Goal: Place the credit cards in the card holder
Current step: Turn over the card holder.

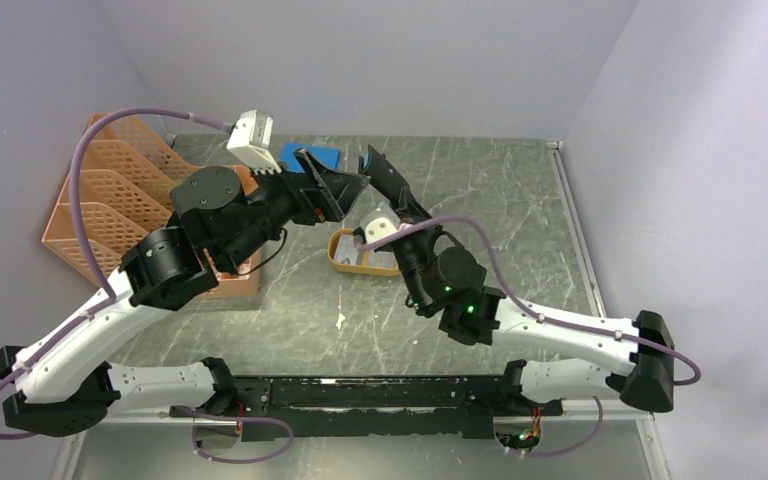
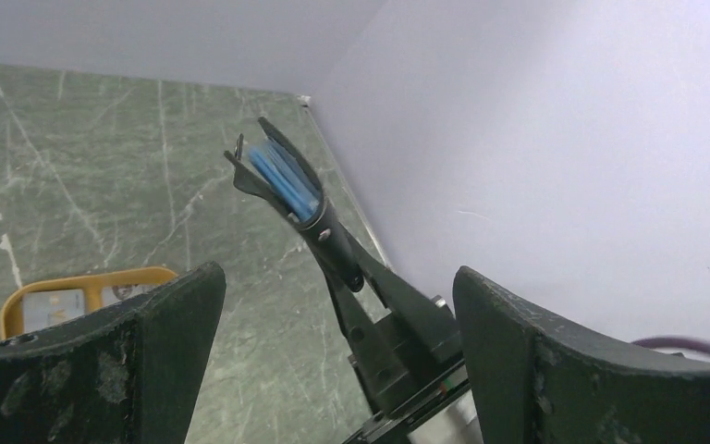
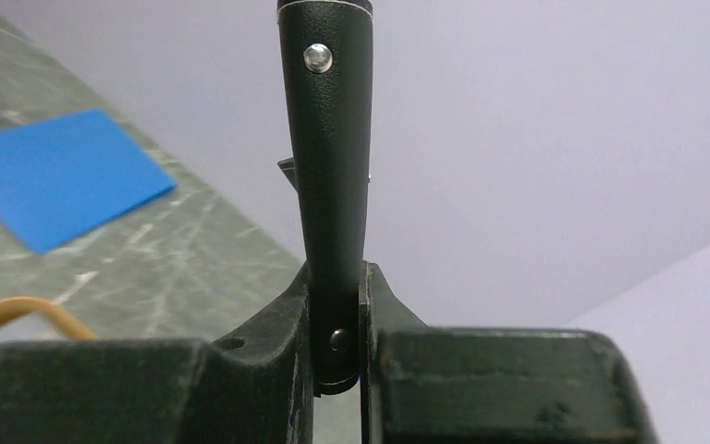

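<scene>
The black card holder [image 1: 378,168] is held up in the air, clamped at its spine by my right gripper [image 1: 396,205]. In the right wrist view the holder [image 3: 326,139] stands upright between the shut fingers [image 3: 277,338]. The left wrist view shows the holder [image 2: 285,180] fanned a little, with bluish pockets inside. My left gripper [image 1: 345,186] is open and empty, close to the left of the holder, with fingers [image 2: 171,351] wide apart. A pale grey credit card [image 2: 55,303] lies in the orange rounded rectangular dish [image 2: 83,280], which also shows in the top view [image 1: 344,262].
A large blue flat sheet [image 1: 312,157] lies on the table behind the grippers, also seen in the right wrist view [image 3: 55,176]. An orange slotted file rack [image 1: 110,195] stands at the left. Pale lavender-grey walls close the back and right sides.
</scene>
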